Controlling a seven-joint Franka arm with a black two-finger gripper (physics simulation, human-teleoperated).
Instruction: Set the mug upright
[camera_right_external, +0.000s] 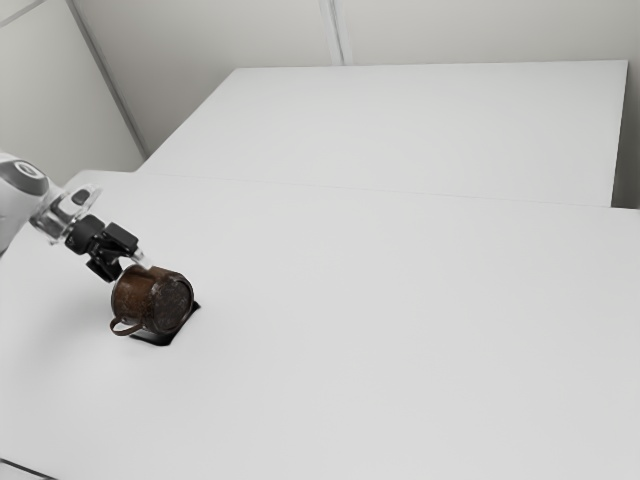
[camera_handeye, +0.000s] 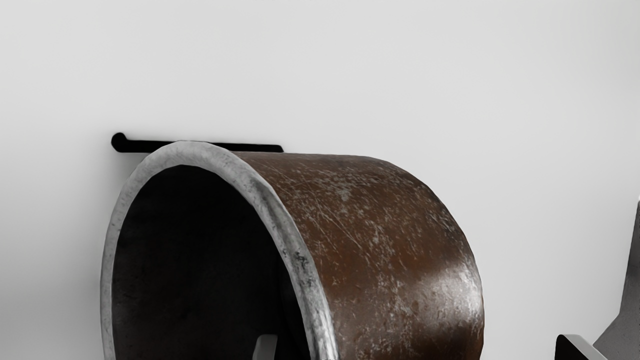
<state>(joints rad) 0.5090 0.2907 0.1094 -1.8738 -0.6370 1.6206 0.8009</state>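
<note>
Mug Lies on Its Side, Jaws Wide Around Its Wall

In the exterior view, the brown mug (camera_right_external: 150, 300) is down on its side on the white table (camera_right_external: 380, 330), over toward the exterior view's left. I can see its round base (camera_right_external: 173, 303) facing the exterior view's right, while the handle (camera_right_external: 126, 328) sticks out low on the near side. A thin black piece (camera_right_external: 154, 339) lies on the table, partly hidden beneath the mug. The white arm (camera_right_external: 18, 192) reaches in from the exterior view's left, and the black gripper (camera_right_external: 137, 264) is tipped down right at the mug's upper side. Another white surface (camera_right_external: 420, 125) stretches out behind, and a dark line (camera_right_external: 27, 469) crosses the near corner at the exterior view's left.

In the wrist view, the mug's pale rim (camera_handeye: 190, 152) circles a dark, open mouth, with scratched brown metal running back from it. The jaws stand wide apart: one fingertip (camera_handeye: 265, 348) shows against the mouth, the other (camera_handeye: 569, 348) out past the base end, with bare table between it and the mug. The nearer one seems to be just inside the mouth, though I can't tell whether it touches the wall. The black piece peeks out from behind the rim.
</note>
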